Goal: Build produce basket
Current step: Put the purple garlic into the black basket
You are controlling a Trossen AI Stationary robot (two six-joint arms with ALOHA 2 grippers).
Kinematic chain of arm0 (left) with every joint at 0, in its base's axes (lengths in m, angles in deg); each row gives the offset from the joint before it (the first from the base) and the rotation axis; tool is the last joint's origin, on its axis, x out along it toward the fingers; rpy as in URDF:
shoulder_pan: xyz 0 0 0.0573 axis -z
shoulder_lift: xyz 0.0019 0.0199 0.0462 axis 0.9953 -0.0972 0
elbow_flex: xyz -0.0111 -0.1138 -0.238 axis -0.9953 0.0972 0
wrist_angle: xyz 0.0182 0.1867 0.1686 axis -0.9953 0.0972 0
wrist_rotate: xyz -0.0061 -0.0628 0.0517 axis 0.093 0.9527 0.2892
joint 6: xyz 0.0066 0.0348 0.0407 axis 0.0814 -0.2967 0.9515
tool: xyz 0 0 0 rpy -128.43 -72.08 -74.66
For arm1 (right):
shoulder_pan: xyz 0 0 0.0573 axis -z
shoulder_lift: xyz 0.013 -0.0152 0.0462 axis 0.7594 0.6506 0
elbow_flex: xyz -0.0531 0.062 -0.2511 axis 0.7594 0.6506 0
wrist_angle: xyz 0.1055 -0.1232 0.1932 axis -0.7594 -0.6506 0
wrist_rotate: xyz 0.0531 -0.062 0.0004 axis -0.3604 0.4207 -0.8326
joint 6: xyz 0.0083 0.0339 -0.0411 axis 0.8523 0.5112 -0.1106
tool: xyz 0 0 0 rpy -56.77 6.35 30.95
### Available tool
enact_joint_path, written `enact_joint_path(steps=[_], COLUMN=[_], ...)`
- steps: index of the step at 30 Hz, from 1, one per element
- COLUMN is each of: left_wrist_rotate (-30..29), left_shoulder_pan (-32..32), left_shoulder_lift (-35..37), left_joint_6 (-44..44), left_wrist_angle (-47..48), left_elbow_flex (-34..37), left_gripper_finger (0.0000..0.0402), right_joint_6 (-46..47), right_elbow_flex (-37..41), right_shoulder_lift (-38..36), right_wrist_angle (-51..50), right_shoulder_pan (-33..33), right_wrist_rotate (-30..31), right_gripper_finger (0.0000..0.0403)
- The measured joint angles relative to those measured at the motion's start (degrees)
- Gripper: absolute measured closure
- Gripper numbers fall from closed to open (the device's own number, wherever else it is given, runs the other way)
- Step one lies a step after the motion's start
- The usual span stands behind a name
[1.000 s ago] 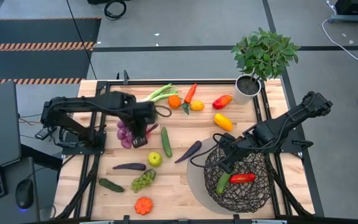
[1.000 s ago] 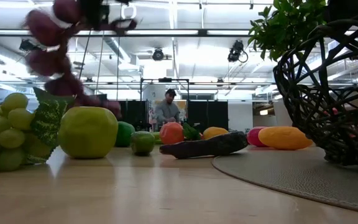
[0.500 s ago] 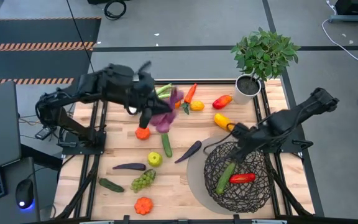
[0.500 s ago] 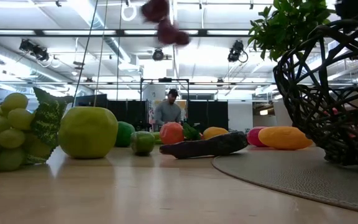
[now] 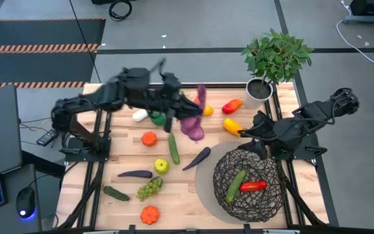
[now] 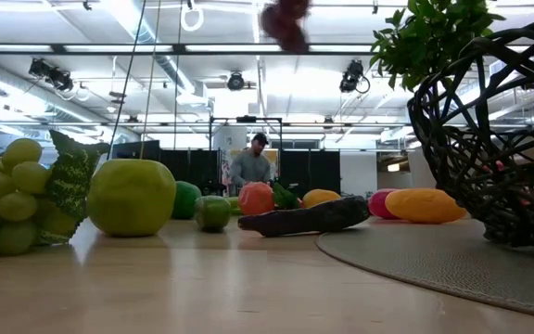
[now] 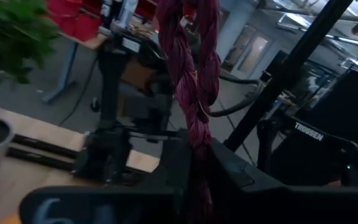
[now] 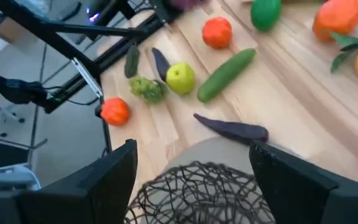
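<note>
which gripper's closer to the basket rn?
Right. The right gripper hangs open just above the far rim of the basket. The left gripper is over the table's middle, shut on the purple onion braid, well short of it.

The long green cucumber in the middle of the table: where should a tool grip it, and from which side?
Probably at mid-length, from straight above, fingers across its narrow width. The cucumber lies flat, running away from the front edge, with bare table on both long sides; the yellow-green apple sits only by its near end.

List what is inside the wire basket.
The basket holds a green cucumber and a red pepper, seen through the mesh. Anything smaller under them cannot be made out.
</note>
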Motion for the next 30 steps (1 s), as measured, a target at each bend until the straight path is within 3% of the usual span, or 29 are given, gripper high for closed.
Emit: enact_joint_path(steps=[6,11,18,25,30], left_wrist_rotate=[0.9,1.0,1.0,-0.3,-2.6], left_shoulder_pan=[2.6,4.3,6.7,8.1,8.6], left_shoulder_lift=[-5.9,-9.9,-13.6,-17.4,-19.9], left_joint_6=[-4.2,-7.5,-10.2,-11.9,-11.6], left_wrist_angle=[-12.5,-22.5,-27.9,-32.8,-35.0], left_elbow_flex=[0.1,0.1,0.1,0.1,0.1], left_gripper_finger=[0.0356,0.0358,0.0356,0.0357,0.0353], right_joint_6=[4.3,4.8,8.3,2.2,1.7], right_elbow_flex=[0.0,0.0,0.0,0.0,0.0], right_shoulder_lift=[-1.8,-4.5,-8.9,-9.4,-9.3], right_wrist_angle=[-8.1,-8.7,-15.4,-7.5,-11.7], right_shoulder_pan=[0.0,-1.5,-1.6,-1.6,-1.6], right_wrist_rotate=[-6.2,-8.2,-9.3,-8.1,-10.3], right_gripper_finger=[0.0107,0.0128,0.0137,0.0135,0.0135])
